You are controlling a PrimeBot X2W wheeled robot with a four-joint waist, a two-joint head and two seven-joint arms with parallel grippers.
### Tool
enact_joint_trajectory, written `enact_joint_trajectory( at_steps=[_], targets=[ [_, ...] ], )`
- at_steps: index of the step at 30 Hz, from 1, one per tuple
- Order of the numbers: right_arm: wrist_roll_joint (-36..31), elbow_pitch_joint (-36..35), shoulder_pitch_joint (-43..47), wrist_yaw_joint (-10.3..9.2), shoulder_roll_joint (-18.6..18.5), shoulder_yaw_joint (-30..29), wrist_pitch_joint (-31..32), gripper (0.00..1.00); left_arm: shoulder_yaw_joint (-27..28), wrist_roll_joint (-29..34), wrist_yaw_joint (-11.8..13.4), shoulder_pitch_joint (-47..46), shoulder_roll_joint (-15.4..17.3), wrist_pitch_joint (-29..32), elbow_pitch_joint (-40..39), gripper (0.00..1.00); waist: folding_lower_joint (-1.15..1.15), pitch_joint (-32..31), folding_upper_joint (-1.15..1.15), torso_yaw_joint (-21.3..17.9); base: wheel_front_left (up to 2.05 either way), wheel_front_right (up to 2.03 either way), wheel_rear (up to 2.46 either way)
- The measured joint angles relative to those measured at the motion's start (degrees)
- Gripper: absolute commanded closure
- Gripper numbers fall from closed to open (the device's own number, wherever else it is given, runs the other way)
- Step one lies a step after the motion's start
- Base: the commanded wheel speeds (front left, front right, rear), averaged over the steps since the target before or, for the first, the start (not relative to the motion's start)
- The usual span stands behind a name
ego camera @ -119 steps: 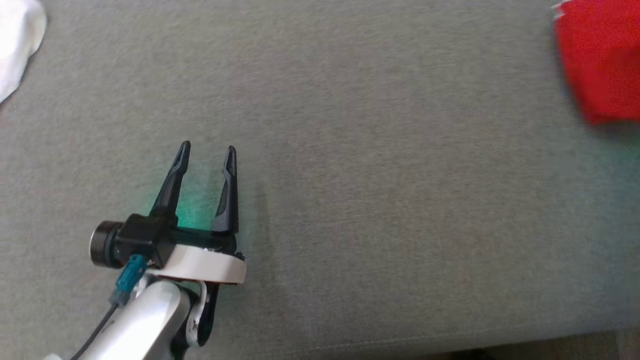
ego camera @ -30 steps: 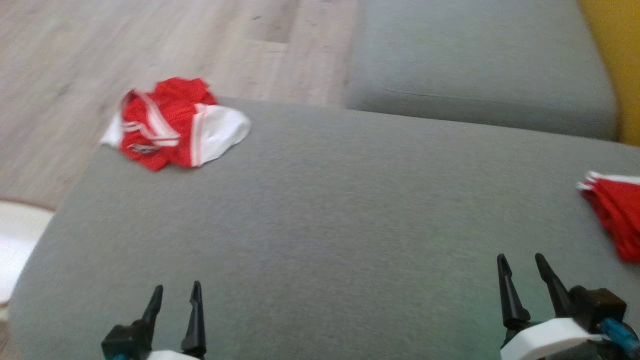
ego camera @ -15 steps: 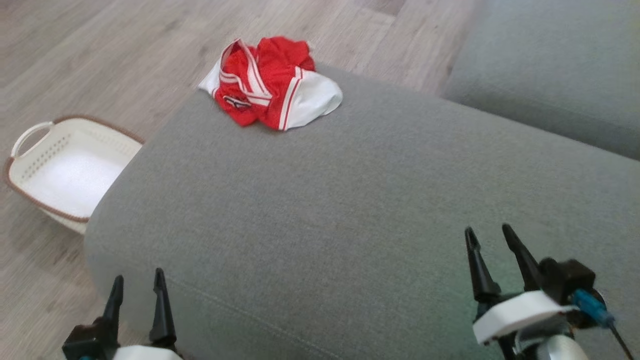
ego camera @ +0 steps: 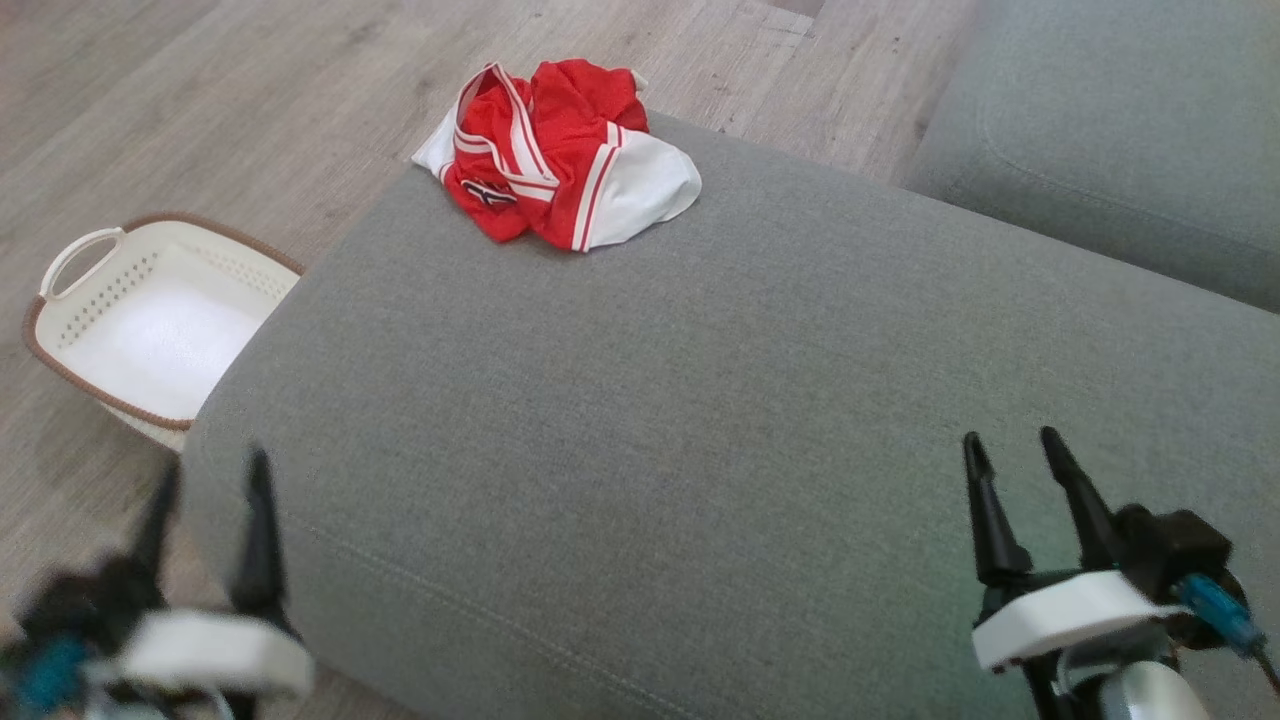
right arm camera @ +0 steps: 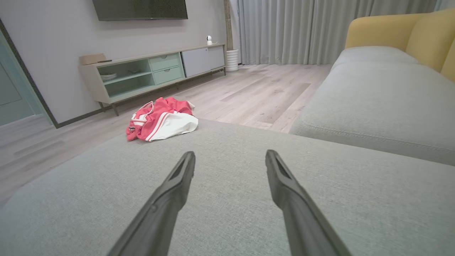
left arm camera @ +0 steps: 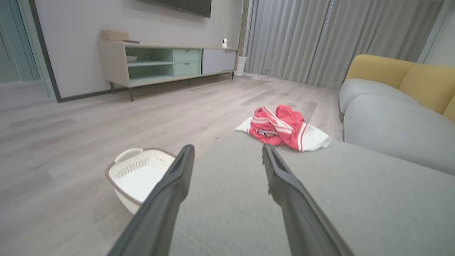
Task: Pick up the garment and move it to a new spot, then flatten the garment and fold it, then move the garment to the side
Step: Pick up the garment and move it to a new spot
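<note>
at the upper middle of the head view, the crumpled red-and-white garment (ego camera: 560, 165) lies on the far edge of the grey sofa cushion (ego camera: 650, 420), untouched; the left gripper (ego camera: 212, 465), blurred at the lower left, and the right gripper (ego camera: 1011, 437) at the lower right both stand spread and empty, well apart from it; the pick-up step looks not yet begun; the next move likely calls for a long reach up the frame to pinch a raised fold; a white basket (ego camera: 120, 280) sits at the left.
</note>
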Motion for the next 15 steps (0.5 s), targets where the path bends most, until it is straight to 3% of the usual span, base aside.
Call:
enact_joint_trajectory(
  at_steps=[6, 10, 15],
  targets=[
    [-2.9, -5.3, 3.1, 0.00, 0.0, -2.3, 1.6, 0.00, 6.5, -0.9, -2.1, -13.1, 7.7, 5.6, -2.9, 0.00, 0.00, 1.5, 0.00, -0.2, 0.00, 0.00, 0.00],
    [-6.2, -11.1, 1.5, 0.00, 0.0, -3.2, 4.5, 0.00, 9.8, -2.3, -4.1, -23.4, 10.3, 8.0, -0.5, 0.00, 0.00, 4.5, 0.00, -2.3, 0.00, 0.00, 0.00],
    [-10.6, -17.8, -4.1, 0.00, 0.0, -2.8, 8.6, 0.00, 11.6, -4.5, -7.0, -36.6, 10.7, 9.7, 9.1, 0.00, 0.01, 9.9, 0.00, -6.5, 0.00, 0.00, 0.00]
  ],
)
